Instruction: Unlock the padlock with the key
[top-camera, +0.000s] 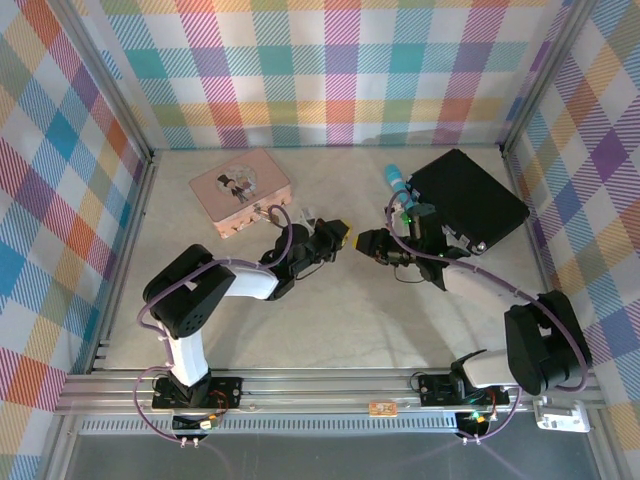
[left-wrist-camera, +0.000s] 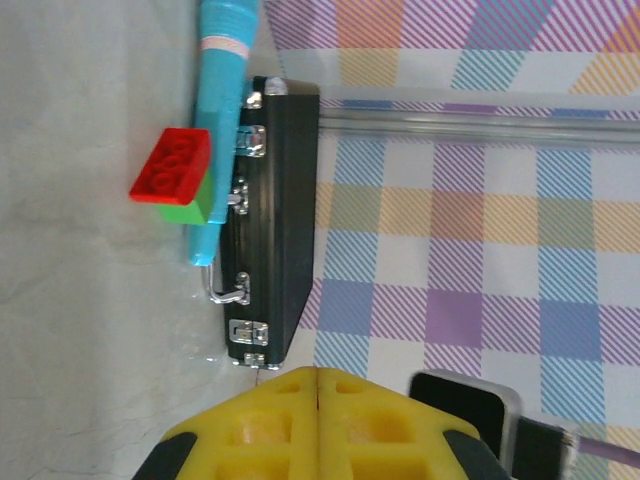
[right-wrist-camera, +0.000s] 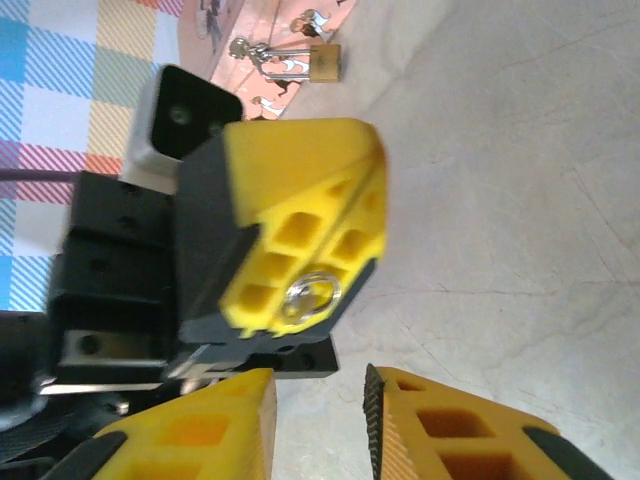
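We see the two grippers meet tip to tip over the table (top-camera: 330, 325), while the padlock (right-wrist-camera: 324, 62) waits on the tin (top-camera: 240, 190).
The left gripper (right-wrist-camera: 318, 262) has its yellow fingers pressed together, and they pinch a small silver ring (right-wrist-camera: 312, 295) at their seam. The right gripper (right-wrist-camera: 320, 400) is just beside it, its fingers spread with a clear gap and nothing between them. The padlock hangs from the tin's clasp, well apart from both grippers, its brass body just beside the edge of the pink tin and its shackle pointing in to the tin.
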